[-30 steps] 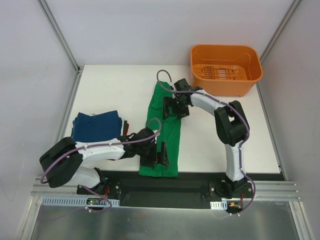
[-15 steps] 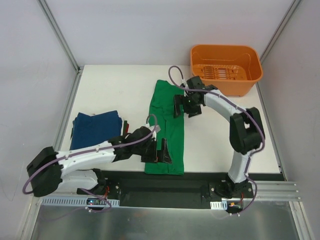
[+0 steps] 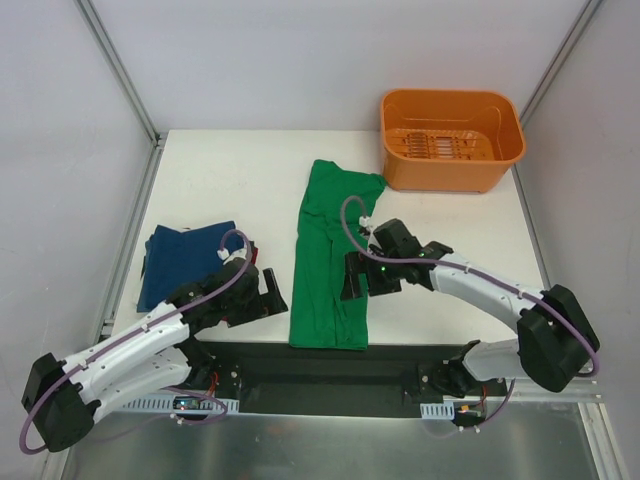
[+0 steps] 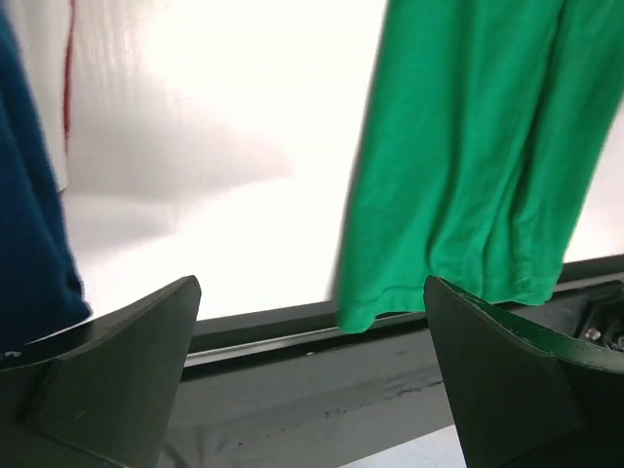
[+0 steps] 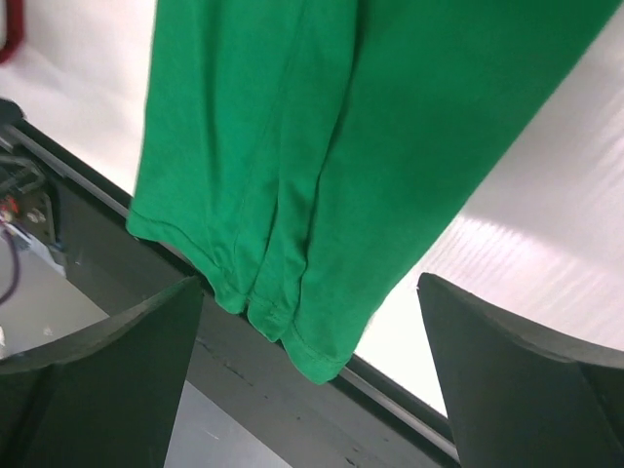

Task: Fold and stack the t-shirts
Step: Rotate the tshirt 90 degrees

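as it lies now, the green t-shirt (image 3: 328, 262) is folded lengthwise into a narrow strip on the white table (image 3: 230, 170). it runs from just beside the orange basket (image 3: 450, 176) down to the near edge, where its hem meets the dark rail. one short sleeve juts out at the far end, toward the basket. the navy t-shirt (image 3: 188, 262) lies folded flat at the left of the table, well apart from the green one. in my left wrist view a thin red edge (image 4: 69, 68) shows beside the navy cloth.

the left gripper (image 3: 268, 296) sits low over bare table between the two shirts, close to the near edge. my left wrist camera shows its fingers (image 4: 127, 361) spread wide with nothing between them. the left arm reaches from its base at the lower left, its forearm stretched rightward across the front of the navy shirt.

the right gripper (image 3: 350, 277) points left at the right border of the green strip's lower half. its fingers (image 5: 507, 361) are likewise spread and empty; i cannot tell whether the tips touch the cloth. the right arm lies low, elbow out at the near right corner and forearm running long to the left.
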Tool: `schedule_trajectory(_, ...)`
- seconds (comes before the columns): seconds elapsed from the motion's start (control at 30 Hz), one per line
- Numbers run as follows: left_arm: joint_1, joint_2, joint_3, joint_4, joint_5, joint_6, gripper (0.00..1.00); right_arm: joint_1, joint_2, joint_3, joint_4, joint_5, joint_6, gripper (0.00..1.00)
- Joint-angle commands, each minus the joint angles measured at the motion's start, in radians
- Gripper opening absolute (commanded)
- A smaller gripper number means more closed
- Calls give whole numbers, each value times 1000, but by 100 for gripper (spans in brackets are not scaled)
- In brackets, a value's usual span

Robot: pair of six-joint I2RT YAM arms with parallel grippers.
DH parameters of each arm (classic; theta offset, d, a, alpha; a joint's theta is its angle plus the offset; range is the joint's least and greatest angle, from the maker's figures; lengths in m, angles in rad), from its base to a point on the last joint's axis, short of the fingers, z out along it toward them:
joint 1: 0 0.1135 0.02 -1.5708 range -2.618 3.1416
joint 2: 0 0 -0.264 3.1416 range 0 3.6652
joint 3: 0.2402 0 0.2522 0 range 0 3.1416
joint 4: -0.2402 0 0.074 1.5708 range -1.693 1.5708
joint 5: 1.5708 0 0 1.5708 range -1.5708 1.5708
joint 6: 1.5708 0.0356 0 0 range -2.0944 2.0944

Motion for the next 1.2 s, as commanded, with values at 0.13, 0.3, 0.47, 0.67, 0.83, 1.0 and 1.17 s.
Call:
schedule_trajectory(0.13, 34, 59, 6, -32, -21, 12, 99, 170, 121, 51, 68, 97, 81, 97)
schedule_trajectory(0.3, 41, 85, -1, -32, -13, 9, 99, 216, 191, 67, 54, 111, 99, 97)
schedule_trajectory(0.47, 69, 72, -23, -32, -7, -2, 99, 270, 205, 76, 50, 74, 111, 97)
schedule_trajectory(0.67, 86, 58, -38, -32, 5, -6, 99, 340, 199, 103, -24, 151, 111, 97)
schedule_trajectory(0.83, 87, 42, -46, -34, 14, -3, 99, 376, 223, 117, -9, 119, 130, 97)
schedule_trajectory(1.0, 87, 29, -54, -35, 17, -3, 99, 434, 269, 163, 50, 13, 137, 97)
schedule_trajectory(1.17, 89, 32, -60, -34, 31, -11, 99, 491, 326, 264, 37, -6, 125, 97)
